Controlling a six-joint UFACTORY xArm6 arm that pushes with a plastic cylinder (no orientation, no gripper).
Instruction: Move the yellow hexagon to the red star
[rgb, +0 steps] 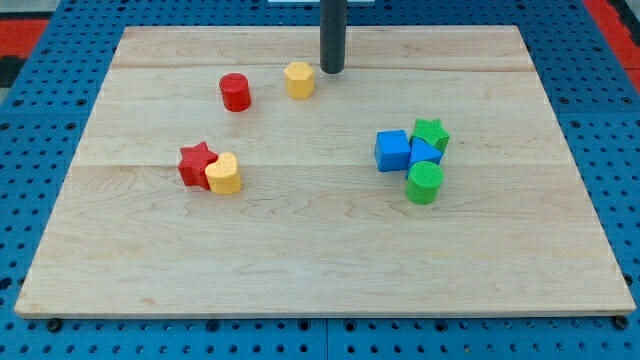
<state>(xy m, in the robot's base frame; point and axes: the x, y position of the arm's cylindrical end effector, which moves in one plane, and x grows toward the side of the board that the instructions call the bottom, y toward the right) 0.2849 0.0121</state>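
Observation:
The yellow hexagon (298, 79) lies near the view's top, a little left of centre. The red star (197, 164) lies at the view's left, well below and to the left of the hexagon. A second yellow block (224, 173), rounded in shape, touches the star's right side. My tip (331, 71) stands on the board just right of the yellow hexagon and slightly above it, a small gap apart from it.
A red cylinder (235, 92) stands left of the hexagon. At the view's right a blue cube (392, 150), a green star (431, 133), a second blue block (425, 153) and a green cylinder (424, 183) are clustered together. The wooden board (320, 270) sits on a blue pegboard.

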